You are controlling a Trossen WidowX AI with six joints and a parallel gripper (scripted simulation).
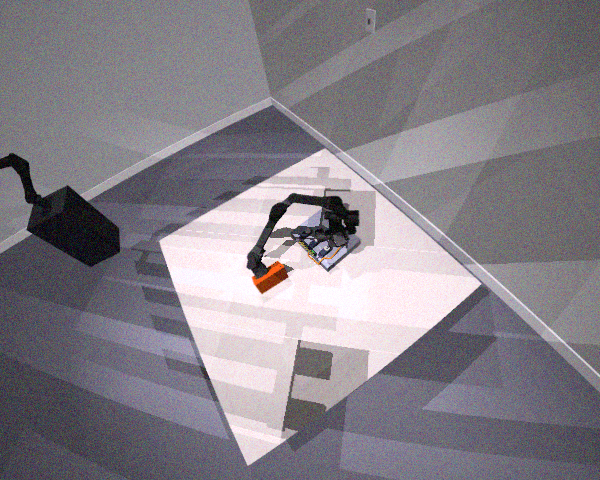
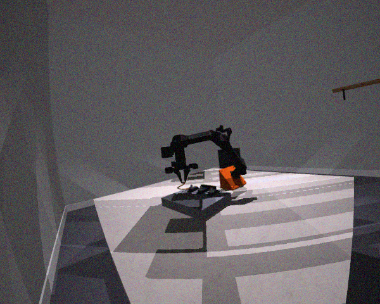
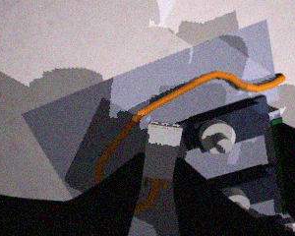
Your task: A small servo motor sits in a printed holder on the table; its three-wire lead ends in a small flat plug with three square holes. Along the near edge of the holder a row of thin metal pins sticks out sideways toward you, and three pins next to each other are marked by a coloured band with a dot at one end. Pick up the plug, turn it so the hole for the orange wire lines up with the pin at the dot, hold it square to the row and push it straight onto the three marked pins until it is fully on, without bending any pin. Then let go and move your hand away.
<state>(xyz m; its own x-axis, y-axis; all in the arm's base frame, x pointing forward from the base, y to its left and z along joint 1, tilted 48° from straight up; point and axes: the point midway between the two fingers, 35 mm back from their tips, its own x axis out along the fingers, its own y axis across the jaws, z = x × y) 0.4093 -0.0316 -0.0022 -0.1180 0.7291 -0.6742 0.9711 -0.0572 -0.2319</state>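
Note:
The plug [image 3: 164,137] is between the fingertips of my gripper [image 2: 183,182] [image 3: 158,161], which is shut on it. Its pale end with small openings points up in the wrist view. The orange lead [image 3: 179,91] [image 2: 182,188] bends round beside it. In the exterior view the fingertips are a little above the flat blue-grey holder [image 1: 340,256] [image 2: 180,208] [image 3: 211,56]. A dark servo motor [image 3: 251,119] with a round white hub [image 3: 217,138] is right of the plug. The green strip [image 3: 277,164] is farther right. I cannot make out the separate pins or the dot.
A second white hub [image 3: 238,202] shows lower right in the wrist view, near the right finger. The arm's orange base block [image 1: 269,277] [image 2: 227,178] stands beside the holder on the pale table [image 1: 393,289] [image 2: 282,278]. A black box [image 1: 73,227] stands far left. Shadow patches cross the scene.

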